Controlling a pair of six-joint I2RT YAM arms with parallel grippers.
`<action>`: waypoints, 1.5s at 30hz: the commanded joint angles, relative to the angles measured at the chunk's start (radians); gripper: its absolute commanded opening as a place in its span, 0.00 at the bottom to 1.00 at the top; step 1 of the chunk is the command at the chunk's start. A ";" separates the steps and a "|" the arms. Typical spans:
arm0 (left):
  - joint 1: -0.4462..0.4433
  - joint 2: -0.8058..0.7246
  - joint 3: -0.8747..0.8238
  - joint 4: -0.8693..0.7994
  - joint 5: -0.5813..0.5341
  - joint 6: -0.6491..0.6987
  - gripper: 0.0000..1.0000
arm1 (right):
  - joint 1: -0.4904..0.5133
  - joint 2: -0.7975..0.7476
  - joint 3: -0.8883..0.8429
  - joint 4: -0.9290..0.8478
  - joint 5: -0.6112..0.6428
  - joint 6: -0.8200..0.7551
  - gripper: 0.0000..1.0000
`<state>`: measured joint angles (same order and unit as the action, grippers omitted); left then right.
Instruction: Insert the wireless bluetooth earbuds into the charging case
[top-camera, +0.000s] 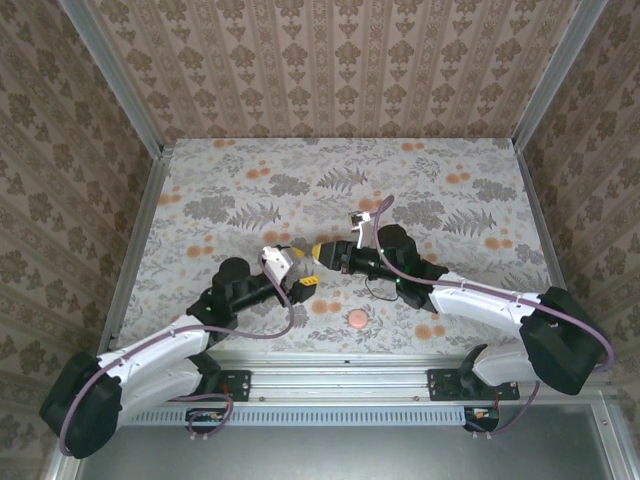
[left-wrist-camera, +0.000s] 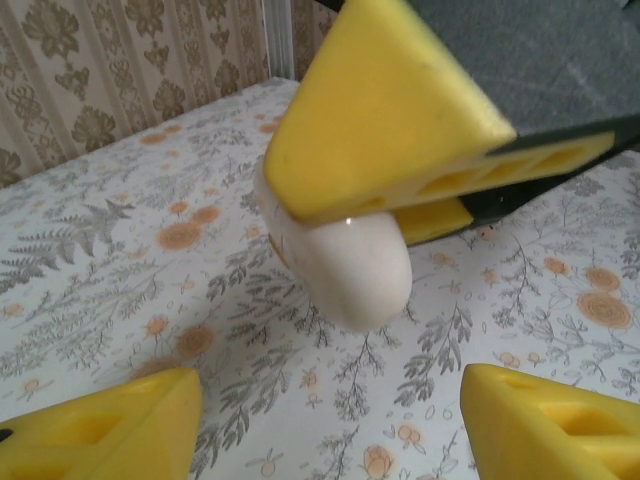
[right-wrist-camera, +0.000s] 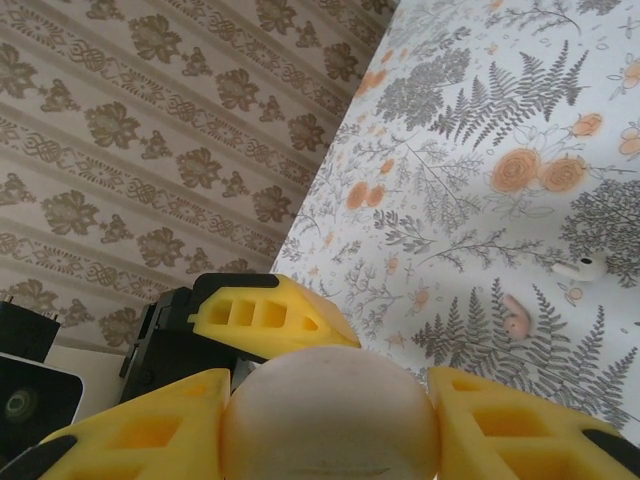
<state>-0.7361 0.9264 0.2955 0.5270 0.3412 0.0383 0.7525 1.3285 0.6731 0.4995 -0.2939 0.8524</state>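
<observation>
Overhead, your left gripper (top-camera: 297, 272) and right gripper (top-camera: 318, 254) meet mid-table, with a pink disc (top-camera: 356, 319) nearer the bases.

Left wrist: your left fingers (left-wrist-camera: 120, 430) are spread and empty below the cream charging case (left-wrist-camera: 350, 265).

Right wrist: your right fingers (right-wrist-camera: 150, 430) pinch the case, contents hidden. The pale pinkish bud (right-wrist-camera: 515, 315) lies outside it on the tablecloth (right-wrist-camera: 480, 120), near a small white piece (right-wrist-camera: 580, 268).

Both arms angled inward, left gripper (top-camera: 303, 284) agape, facing clamped right gripper (top-camera: 318, 254).
</observation>
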 joint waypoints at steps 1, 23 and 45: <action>-0.015 -0.005 -0.028 0.104 -0.030 -0.003 0.69 | 0.019 -0.004 -0.015 0.100 0.032 0.031 0.41; -0.046 -0.089 -0.068 0.214 -0.133 -0.023 0.52 | 0.048 0.088 -0.052 0.312 0.020 0.181 0.41; -0.045 -0.034 -0.044 0.188 -0.150 -0.037 0.43 | 0.070 0.089 -0.046 0.344 -0.002 0.196 0.41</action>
<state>-0.7765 0.8860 0.2352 0.7040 0.2047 0.0151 0.8104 1.4158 0.6270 0.7879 -0.2737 1.0298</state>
